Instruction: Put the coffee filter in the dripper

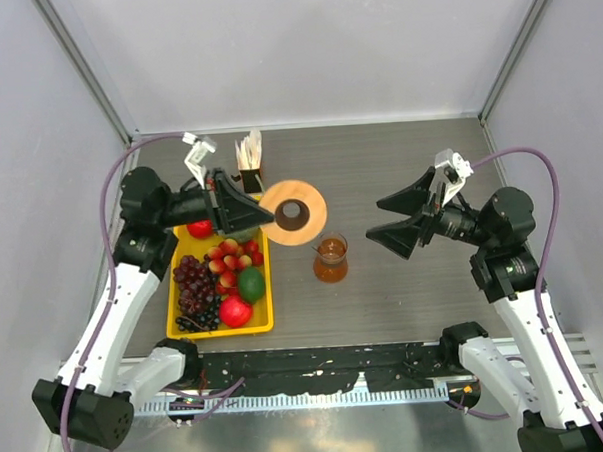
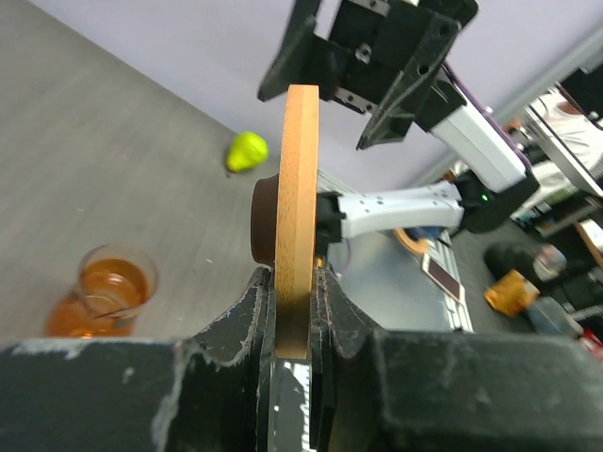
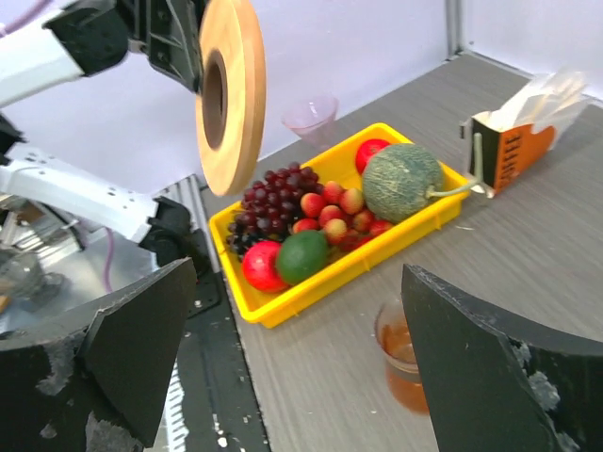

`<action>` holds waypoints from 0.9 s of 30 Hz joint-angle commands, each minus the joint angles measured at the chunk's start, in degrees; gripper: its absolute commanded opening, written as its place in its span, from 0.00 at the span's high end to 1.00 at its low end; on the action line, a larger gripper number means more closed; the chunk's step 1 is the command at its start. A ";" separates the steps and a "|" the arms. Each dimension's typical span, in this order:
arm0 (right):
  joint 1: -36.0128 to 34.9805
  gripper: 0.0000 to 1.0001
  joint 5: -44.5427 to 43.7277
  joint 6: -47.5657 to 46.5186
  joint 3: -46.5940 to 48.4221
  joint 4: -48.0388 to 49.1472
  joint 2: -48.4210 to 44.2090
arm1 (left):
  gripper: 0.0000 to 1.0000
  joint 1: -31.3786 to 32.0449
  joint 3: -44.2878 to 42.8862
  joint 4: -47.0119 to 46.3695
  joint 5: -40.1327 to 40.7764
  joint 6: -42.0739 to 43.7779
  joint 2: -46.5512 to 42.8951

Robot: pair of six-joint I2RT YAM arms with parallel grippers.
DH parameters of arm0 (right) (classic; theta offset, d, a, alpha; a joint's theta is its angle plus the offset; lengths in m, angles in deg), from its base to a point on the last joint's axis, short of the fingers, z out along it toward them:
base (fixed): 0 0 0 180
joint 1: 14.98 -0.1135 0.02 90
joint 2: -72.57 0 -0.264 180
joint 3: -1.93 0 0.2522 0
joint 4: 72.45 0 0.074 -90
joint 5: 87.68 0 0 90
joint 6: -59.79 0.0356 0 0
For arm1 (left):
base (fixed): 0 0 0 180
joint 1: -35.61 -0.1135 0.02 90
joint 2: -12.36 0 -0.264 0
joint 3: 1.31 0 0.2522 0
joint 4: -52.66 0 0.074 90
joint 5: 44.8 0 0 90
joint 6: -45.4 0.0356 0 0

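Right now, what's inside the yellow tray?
In the yellow tray: dark grapes, small red-yellow fruits, a green fruit, a red apple, a melon, a red fruit behind it. The tray floor beneath them is covered. From above, the left pincer hides the melon.

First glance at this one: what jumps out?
The left gripper holds the dripper by its rim, off the table, with the right gripper wide open facing it. A yellow tray of fruit sits at left, a glass jug of amber liquid right of it.
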 commanded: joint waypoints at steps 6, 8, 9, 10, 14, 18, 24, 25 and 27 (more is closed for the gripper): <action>-2.54 0.05 5.98 9.89 -3.28 10.30 -3.00 | 1.00 10.93 2.51 -6.14 2.18 -2.19 3.96; -3.25 0.06 6.15 10.59 -4.16 11.09 -2.91 | 1.00 11.02 2.95 -7.28 2.10 -2.97 4.84; -3.86 0.06 5.89 11.38 -4.51 12.14 -2.82 | 1.00 11.11 3.12 -7.81 2.10 -3.50 5.19; -4.21 0.06 5.63 11.56 -5.21 12.50 -2.48 | 1.00 11.20 3.30 -8.59 1.92 -4.11 5.45; -5.71 0.09 3.70 10.86 -6.27 13.37 -0.28 | 1.00 12.07 4.44 -10.62 1.83 -4.82 5.89; -7.64 0.15 2.99 11.03 -6.63 15.31 1.65 | 1.00 12.51 6.20 -12.46 1.92 -5.61 5.81; -9.93 0.25 4.22 16.81 -8.47 26.26 3.85 | 1.00 12.95 6.20 -13.44 2.19 -6.31 6.77; -9.93 0.27 4.22 17.71 -9.52 27.78 4.29 | 1.00 13.04 6.20 -13.61 2.10 -6.49 7.03; -10.19 0.30 3.34 18.50 -10.05 29.81 4.99 | 1.00 13.22 6.03 -14.31 1.92 -6.93 7.39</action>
